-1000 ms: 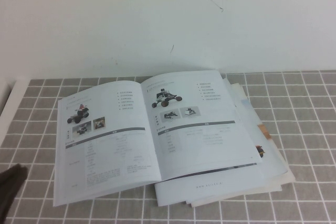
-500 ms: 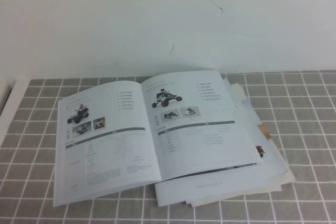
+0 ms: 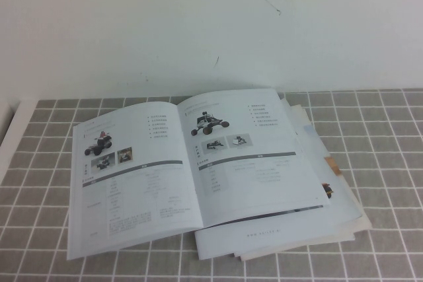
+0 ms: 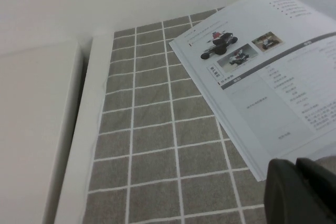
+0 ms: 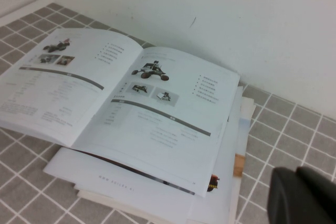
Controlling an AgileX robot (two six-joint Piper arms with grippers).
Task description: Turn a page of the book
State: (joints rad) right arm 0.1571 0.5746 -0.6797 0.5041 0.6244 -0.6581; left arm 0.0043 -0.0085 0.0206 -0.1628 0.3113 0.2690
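Observation:
The book lies open on the grey tiled table, resting on a stack of papers. Its left-hand page lies flat and shows a reddish buggy; it also shows in the left wrist view and the right wrist view. The right-hand sheet shows a black-and-white vehicle above two small photos. Neither gripper shows in the high view. My left gripper is shut and empty, just off the book's near left corner. My right gripper is shut and empty, off to the right of the stack.
An untidy stack of papers with coloured edges sticks out under the book to the right and front. A white wall rises right behind the book. A white ledge borders the table's left edge.
The dark left gripper that showed at the high view's bottom left corner one second ago has drawn out of that view. The book has not moved.

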